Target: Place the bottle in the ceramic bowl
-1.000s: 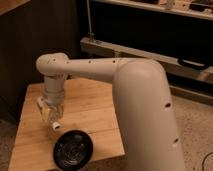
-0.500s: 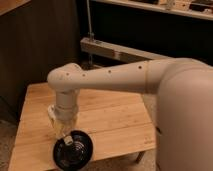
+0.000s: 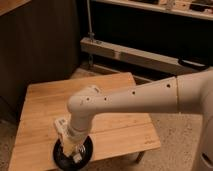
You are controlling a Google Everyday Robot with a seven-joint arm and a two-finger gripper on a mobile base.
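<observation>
The ceramic bowl (image 3: 88,151) is black and glossy and sits near the front edge of the wooden table (image 3: 45,102), toward its left side. My gripper (image 3: 70,149) hangs straight down over the bowl from the white arm (image 3: 130,100) that reaches in from the right. It is shut on the bottle (image 3: 71,146), a slim whitish bottle that points down with its white cap (image 3: 77,158) low inside the bowl. The wrist and bottle hide most of the bowl's centre.
A dark wooden cabinet wall (image 3: 40,45) stands behind the table on the left. A grey metal rail (image 3: 130,54) runs along the back under dark shelving. Speckled floor (image 3: 177,145) lies to the right of the table.
My arm has swung forward and to the right, carrying the bottle from over the table's left part down to the bowl.
</observation>
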